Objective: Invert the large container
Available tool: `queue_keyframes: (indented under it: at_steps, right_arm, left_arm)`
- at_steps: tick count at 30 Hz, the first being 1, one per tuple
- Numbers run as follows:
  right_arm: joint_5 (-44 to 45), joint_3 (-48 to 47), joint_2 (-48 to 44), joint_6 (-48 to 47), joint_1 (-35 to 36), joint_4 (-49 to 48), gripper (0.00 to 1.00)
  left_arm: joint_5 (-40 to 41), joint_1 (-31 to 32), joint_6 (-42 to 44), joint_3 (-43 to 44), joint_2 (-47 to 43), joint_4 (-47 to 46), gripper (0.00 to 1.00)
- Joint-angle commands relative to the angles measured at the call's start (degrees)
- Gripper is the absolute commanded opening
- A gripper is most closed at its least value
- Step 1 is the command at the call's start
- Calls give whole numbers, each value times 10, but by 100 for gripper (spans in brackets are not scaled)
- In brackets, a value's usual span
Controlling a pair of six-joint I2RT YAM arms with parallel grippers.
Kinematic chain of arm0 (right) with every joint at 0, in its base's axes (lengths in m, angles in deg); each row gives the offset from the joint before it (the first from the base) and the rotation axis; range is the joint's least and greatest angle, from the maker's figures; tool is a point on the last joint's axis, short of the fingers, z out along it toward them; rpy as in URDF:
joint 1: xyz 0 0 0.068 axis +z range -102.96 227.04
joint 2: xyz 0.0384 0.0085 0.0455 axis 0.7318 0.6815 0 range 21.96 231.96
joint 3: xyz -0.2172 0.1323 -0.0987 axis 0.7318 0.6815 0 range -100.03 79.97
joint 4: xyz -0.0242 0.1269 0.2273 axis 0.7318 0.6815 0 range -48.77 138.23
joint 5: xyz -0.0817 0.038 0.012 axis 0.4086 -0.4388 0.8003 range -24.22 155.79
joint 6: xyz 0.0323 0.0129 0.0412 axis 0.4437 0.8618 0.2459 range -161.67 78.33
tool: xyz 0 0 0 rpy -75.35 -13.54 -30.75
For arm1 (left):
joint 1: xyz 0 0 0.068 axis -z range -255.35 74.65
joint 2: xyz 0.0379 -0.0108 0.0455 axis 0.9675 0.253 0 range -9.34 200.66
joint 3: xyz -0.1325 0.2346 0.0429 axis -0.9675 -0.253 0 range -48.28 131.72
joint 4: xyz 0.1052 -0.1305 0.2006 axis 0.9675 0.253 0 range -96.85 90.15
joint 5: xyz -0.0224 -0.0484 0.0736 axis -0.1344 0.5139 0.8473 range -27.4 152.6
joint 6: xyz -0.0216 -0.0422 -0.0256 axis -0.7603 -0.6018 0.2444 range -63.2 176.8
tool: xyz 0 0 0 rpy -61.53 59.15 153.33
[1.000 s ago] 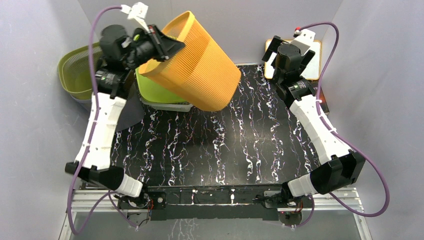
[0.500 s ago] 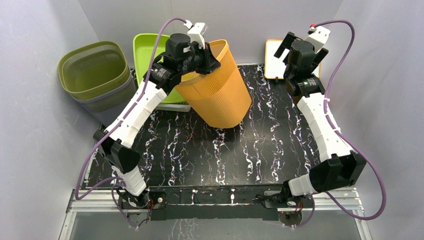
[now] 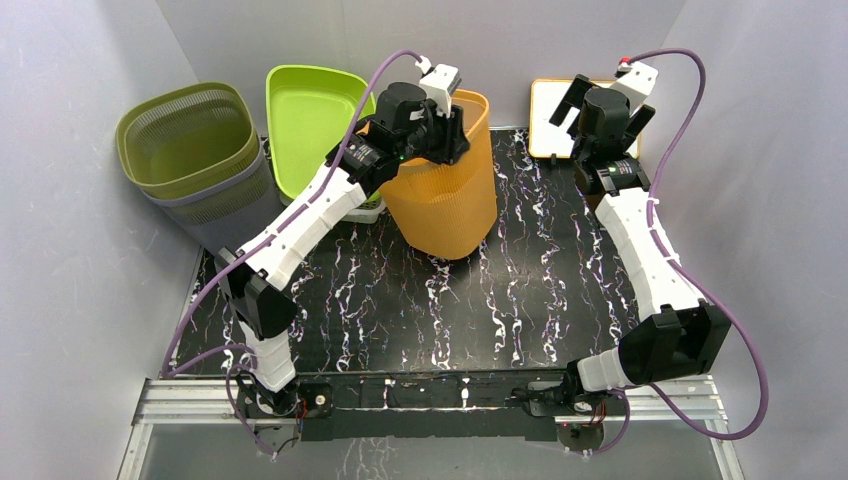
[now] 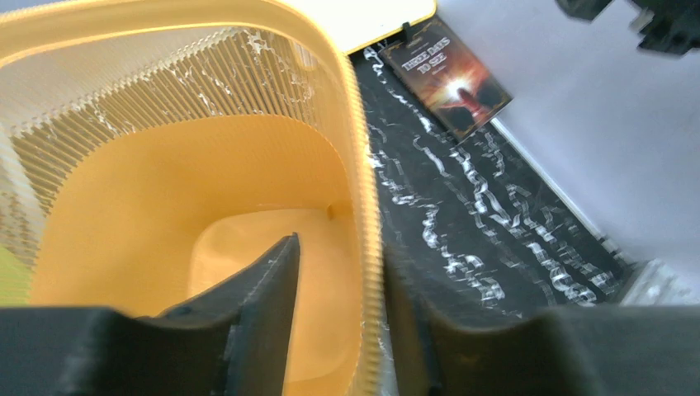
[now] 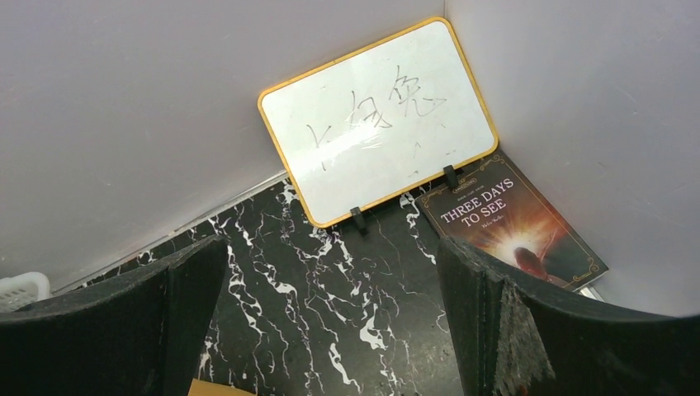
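The large orange ribbed container [image 3: 445,205] stands mouth up at the back middle of the black marble table [image 3: 420,300]. My left gripper [image 3: 452,138] sits over its rim. In the left wrist view the left gripper [image 4: 340,244] straddles the rim [image 4: 363,206]: one finger is inside the container [image 4: 165,214], the other is outside against the rim. A gap shows between the inner finger and the wall, so the jaws are open. My right gripper [image 3: 601,108] hangs open and empty near the back right corner, and in its wrist view [image 5: 330,247] only table lies between its fingers.
A whiteboard [image 5: 380,115] leans on the back wall at the right [image 3: 545,110], with a book [image 5: 512,223] lying beside it. A lime green tray [image 3: 310,120] stands left of the container. Olive and grey baskets [image 3: 185,140] are stacked at the back left.
My left arm swung the orange container rightwards, from tilted over the green tray down onto the table, where it stands mouth up. My right gripper moved slightly to the right.
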Motion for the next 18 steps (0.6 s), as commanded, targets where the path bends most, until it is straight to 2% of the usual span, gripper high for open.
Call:
queue_keyframes:
  at_steps: [1,2,3,7,10,14,18]
  right_arm:
    - [-4,-10,-17,1,-3,-11,98]
    - [-6,-12,-17,0,-3,-7,98]
    - [-7,-14,-16,0,-3,-5,98]
    - [-15,-15,-21,-7,-3,-4,98]
    - [-45,-17,-26,-27,-3,-6,98]
    - [-130,-31,-31,-43,-3,10,98]
    - [-215,-57,-31,-45,15,32,98]
  left_arm:
    - [3,0,15,18,-13,-10,53]
    - [1,2,18,16,-15,-11,81]
    - [-2,4,19,16,-18,-11,96]
    - [-18,10,17,16,-32,-12,98]
    - [-5,10,25,39,-48,20,98]
    - [67,10,55,87,-76,86,98]
    - [185,9,92,114,-117,143,98]
